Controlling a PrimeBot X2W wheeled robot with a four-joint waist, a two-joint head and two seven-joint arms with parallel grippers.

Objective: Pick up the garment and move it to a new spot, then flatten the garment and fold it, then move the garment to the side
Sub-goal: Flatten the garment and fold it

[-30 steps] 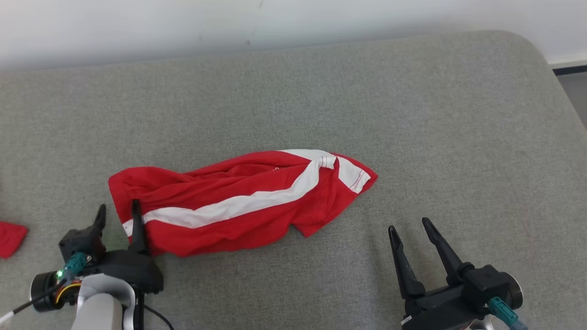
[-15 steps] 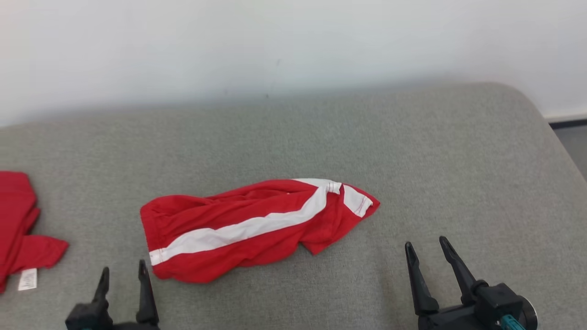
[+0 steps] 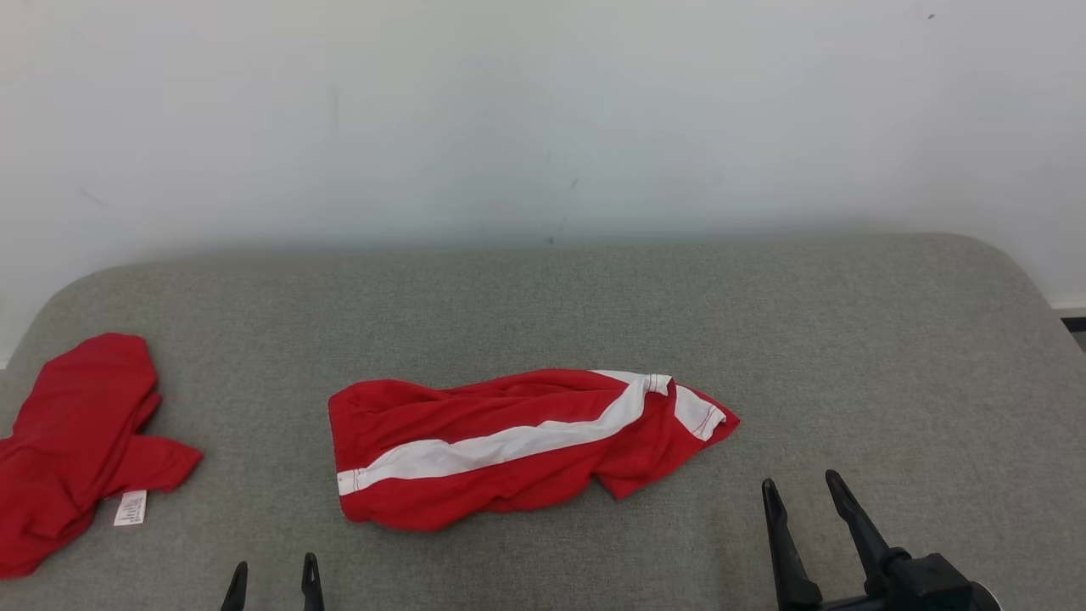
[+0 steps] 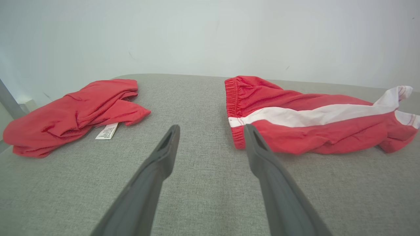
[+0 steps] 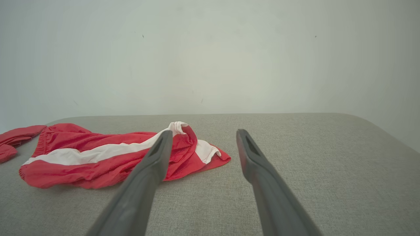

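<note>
Far left: a second red piece lies bunched up, white label showing, well apart from the rest.
Left tool: low at the near edge, fingers spread wide, nothing between them, close to the waistband end but not touching.
Garment: red with a white stripe, crumpled mid-tabletop, waistband to the left.
Right tool: jaws wide, empty, near the garment's right end, clear of it.
</note>
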